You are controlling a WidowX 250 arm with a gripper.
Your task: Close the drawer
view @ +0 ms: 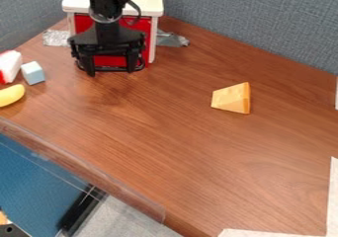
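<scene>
The black gripper (112, 69) hangs at the upper left, in front of the small white cabinet (150, 1). Its two fingers stand wide apart with no object between them. Behind it shows the red drawer (141, 25), set between the cabinet's white side posts. The gripper and wrist cover much of the drawer's front, and I cannot tell if they touch it. The drawer looks roughly in line with the posts, but how far in it sits is partly hidden.
An orange-yellow wedge (231, 98) lies right of centre. At the left edge are a light blue block (33, 72), a red and white block (9, 66) and a yellow banana-like piece (11, 95). Foil (57, 37) lies beside the cabinet. Grey partitions (257, 23) bound the table (198, 157).
</scene>
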